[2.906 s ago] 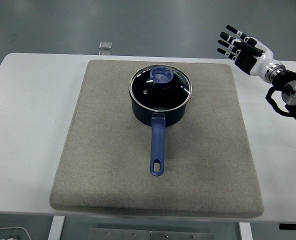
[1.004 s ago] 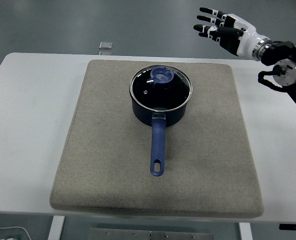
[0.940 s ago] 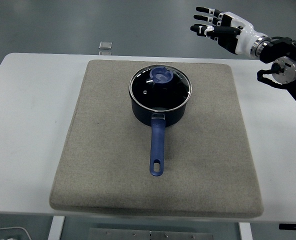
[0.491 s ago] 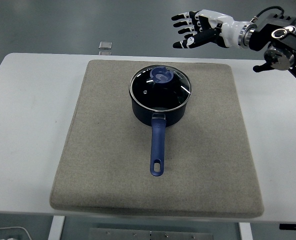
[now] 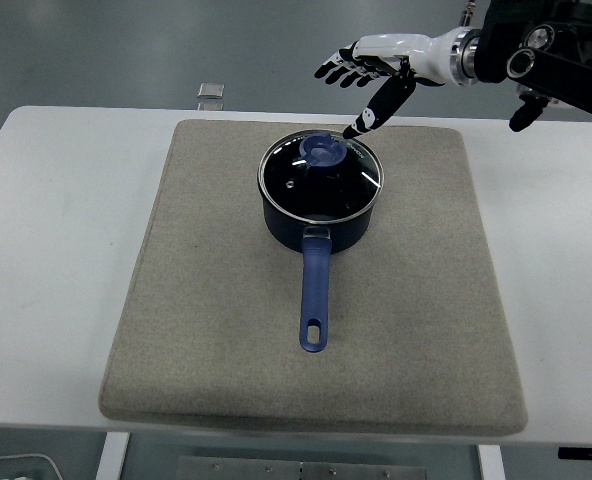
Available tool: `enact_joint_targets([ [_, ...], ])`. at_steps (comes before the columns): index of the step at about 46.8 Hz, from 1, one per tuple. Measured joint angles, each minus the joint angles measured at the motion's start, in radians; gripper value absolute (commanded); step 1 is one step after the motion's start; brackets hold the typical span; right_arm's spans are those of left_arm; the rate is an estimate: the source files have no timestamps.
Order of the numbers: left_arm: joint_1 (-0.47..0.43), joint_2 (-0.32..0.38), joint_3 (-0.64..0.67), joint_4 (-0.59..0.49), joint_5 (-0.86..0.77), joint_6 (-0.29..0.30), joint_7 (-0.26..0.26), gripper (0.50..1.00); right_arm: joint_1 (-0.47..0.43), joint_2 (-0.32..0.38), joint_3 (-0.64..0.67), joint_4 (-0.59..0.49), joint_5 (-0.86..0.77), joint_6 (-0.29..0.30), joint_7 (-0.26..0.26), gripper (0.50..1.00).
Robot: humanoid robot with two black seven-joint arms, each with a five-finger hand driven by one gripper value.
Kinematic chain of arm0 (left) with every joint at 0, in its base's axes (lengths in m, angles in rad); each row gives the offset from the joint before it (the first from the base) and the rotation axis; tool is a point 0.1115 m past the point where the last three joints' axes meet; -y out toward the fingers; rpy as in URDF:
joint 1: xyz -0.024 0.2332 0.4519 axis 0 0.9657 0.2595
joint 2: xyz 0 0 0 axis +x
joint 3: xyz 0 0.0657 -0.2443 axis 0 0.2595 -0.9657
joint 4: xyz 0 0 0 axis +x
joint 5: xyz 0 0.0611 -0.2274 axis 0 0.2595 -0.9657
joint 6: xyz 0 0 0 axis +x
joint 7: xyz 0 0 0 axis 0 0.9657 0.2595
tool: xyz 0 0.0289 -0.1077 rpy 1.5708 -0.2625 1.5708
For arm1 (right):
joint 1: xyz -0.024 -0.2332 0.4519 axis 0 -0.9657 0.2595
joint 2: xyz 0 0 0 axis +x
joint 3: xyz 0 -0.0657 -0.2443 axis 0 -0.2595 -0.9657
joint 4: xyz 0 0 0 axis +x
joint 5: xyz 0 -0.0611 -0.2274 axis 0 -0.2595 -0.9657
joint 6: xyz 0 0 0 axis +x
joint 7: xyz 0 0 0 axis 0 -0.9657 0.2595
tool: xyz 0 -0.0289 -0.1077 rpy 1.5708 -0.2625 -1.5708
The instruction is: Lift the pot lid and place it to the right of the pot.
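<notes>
The right hand (image 5: pixel 368 72) hangs over the far side of the scene with its fingers spread and nothing in its grasp; its thumb points down toward the lid's knob, close to it but, as far as can be told, not touching. Going from the near edge outward: the white desk (image 5: pixel 51 300) carries a grey mat (image 5: pixel 406 330); on the mat the blue handle (image 5: pixel 314 300) of the pot (image 5: pixel 321 228) points toward the near edge; the pot itself stands in the mat's far half; the glass lid (image 5: pixel 321 178) sits closed on its rim, with the blue knob (image 5: pixel 325 150) toward the lid's far side; beyond that is the hand, with the right arm (image 5: pixel 536 55) coming in from the upper right; a small pale object (image 5: pixel 211 91) lies past the desk on the floor.

The step in hand looks like the approach to the grasp; the lid is not yet lifted. The next move probably calls for the hand to lower and centre over the knob, close its fingers around it, then lift straight up before carrying the lid to the bare stretch of mat right of the pot; the knob is small, so the grip must be well centred or the lid may tilt. The left arm is out of view.
</notes>
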Motion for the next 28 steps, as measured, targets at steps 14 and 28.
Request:
enact_joint_targets([
  [14, 0.0, 0.0, 0.0, 0.0, 0.0, 0.0, 0.0, 1.0, 0.06, 0.059, -0.092, 0.024, -0.111, -0.015, 0.003, 0.909],
  [28, 0.0, 0.0, 0.0, 0.0, 0.0, 0.0, 0.0, 1.0, 0.08, 0.132, -0.164, 0.023, -0.152, -0.042, 0.008, 0.907],
])
